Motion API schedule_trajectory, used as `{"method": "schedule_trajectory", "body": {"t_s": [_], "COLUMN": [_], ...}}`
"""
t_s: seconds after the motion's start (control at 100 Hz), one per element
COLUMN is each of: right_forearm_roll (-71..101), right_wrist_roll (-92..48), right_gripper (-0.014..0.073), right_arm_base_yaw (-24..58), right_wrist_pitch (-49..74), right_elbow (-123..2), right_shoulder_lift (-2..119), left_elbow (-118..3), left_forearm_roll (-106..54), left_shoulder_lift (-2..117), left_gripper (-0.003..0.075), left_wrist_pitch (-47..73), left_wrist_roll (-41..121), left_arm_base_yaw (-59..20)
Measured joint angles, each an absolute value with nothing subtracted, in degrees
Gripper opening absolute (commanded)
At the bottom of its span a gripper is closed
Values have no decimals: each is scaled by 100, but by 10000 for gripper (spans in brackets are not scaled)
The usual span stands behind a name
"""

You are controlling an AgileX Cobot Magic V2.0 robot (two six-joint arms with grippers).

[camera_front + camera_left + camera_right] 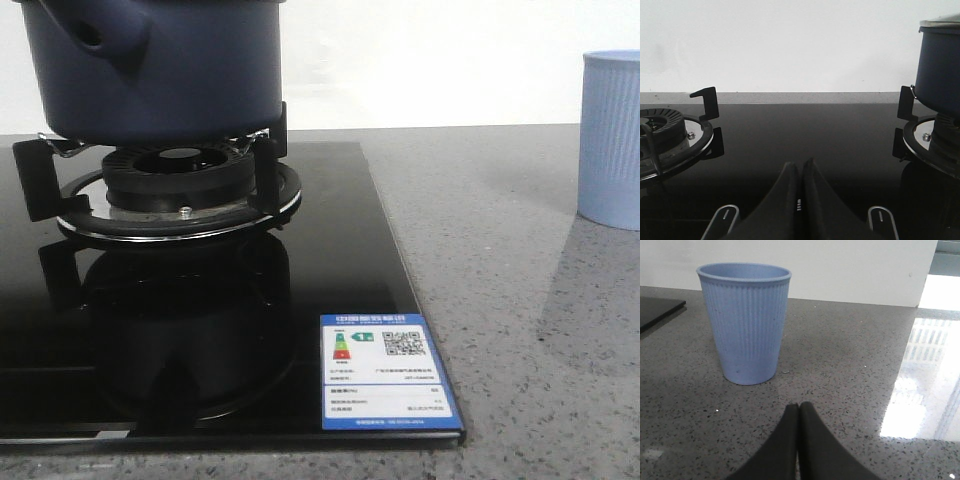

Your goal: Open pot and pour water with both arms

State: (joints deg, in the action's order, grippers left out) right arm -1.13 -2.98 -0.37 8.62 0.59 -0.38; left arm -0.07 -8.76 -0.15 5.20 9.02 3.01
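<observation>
The pot (150,70) sits on the burner (180,185) at the right of the black glass hob (330,250), its stubby handle (105,35) pointing toward the front camera and its lid (942,22) on. Well off to the right, on the grey counter (520,250), stands a pale blue cup (746,322) — upright. The left gripper (799,172) hangs low over the hob between the two burners, jaws pressed together on nothing; the right gripper (799,412) — also closed and empty — faces the cup.

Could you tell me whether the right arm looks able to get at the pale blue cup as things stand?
Probably yes: the cup stands upright on bare counter ahead of the shut right gripper, nothing between them.
</observation>
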Motion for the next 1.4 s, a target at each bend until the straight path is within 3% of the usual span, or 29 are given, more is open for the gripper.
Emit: {"method": "schedule_trajectory", "body": {"t_s": [1.4], "right_forearm_roll": [-104], "right_wrist_roll": [-298], "right_gripper": [-51], "right_arm_base_yaw": [-37], "right_wrist_pitch": [454], "right_elbow": [59], "right_shoulder_lift": [-38], "left_elbow": [-7], "left_forearm_roll": [-913], "left_shoulder_lift": [-15], "left_gripper": [-16], "left_wrist_pitch": [520], "left_wrist_roll": [902], "left_arm_base_yaw": [301]}}
